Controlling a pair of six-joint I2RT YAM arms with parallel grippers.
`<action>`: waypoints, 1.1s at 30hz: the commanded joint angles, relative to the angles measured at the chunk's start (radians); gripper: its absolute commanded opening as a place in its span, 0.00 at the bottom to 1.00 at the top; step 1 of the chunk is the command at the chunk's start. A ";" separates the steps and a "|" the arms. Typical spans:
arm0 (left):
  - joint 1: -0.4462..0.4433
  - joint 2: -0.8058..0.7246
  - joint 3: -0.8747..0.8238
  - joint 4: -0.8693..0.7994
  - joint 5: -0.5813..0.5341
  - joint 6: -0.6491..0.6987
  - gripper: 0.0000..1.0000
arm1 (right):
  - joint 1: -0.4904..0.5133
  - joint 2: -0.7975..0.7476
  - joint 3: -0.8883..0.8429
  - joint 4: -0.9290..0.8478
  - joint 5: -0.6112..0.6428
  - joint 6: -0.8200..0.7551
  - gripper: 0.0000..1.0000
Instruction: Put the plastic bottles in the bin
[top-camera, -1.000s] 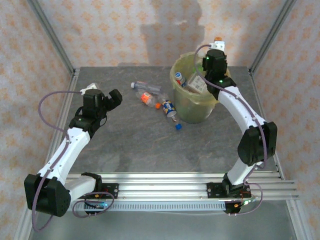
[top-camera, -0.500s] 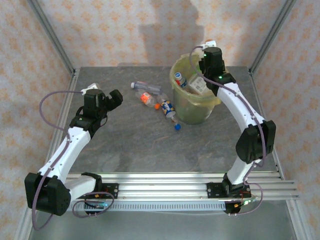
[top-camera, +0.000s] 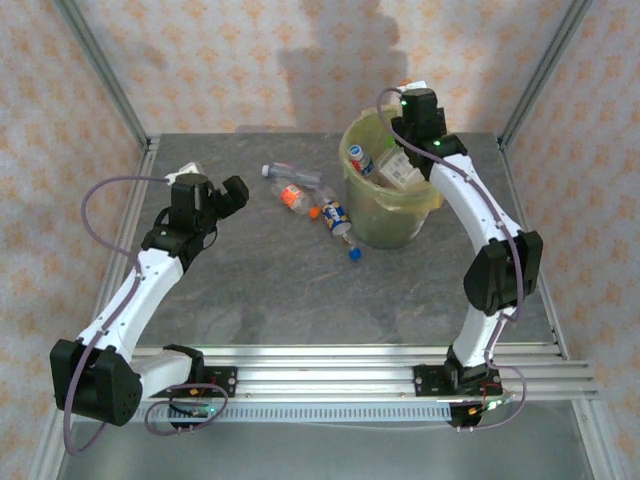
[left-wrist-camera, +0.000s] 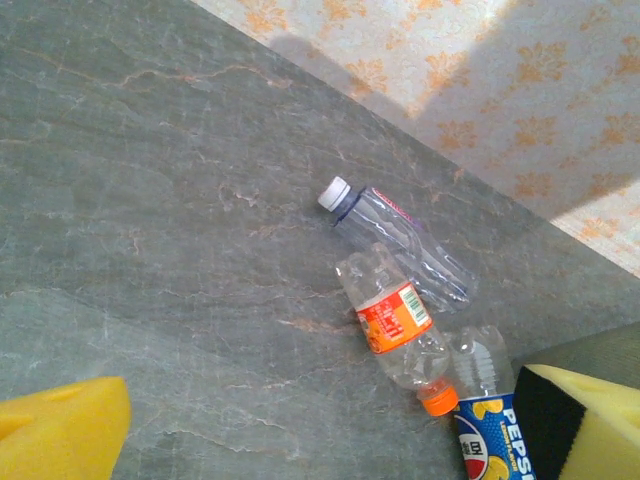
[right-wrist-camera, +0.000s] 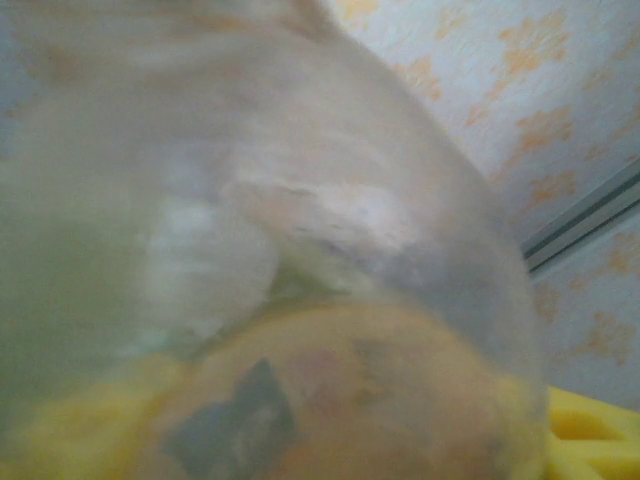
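- This is a robot test cell, a lab sort of place rather than a home or a shop.
- A left arm (top-camera: 135, 295) and a right arm (top-camera: 478, 215), white and black, are bolted side by side to an aluminium rail (top-camera: 330, 362).
- That rail runs along the near edge of a grey, stone-look counter (top-camera: 290, 290).
- Bare metal frame posts (top-camera: 100, 70) box it in, with orange-patterned wall panels (top-camera: 230, 60) between them.
- A loose purple cable (top-camera: 87, 205) loops off the left arm.

"PEPSI" is printed on the blue-labelled plastic bottle (left-wrist-camera: 492, 435); the orange-labelled bottle (left-wrist-camera: 394, 318) carries print too small to read.
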 joint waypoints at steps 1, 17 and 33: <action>-0.009 0.014 0.041 -0.026 -0.017 0.022 1.00 | 0.000 -0.076 -0.014 -0.200 -0.129 0.075 0.74; -0.035 0.038 0.077 -0.038 -0.029 0.025 1.00 | 0.000 -0.134 0.024 -0.280 -0.269 0.023 0.83; -0.045 0.047 0.095 -0.043 -0.031 0.027 1.00 | 0.001 -0.202 0.078 -0.393 -0.477 0.057 0.99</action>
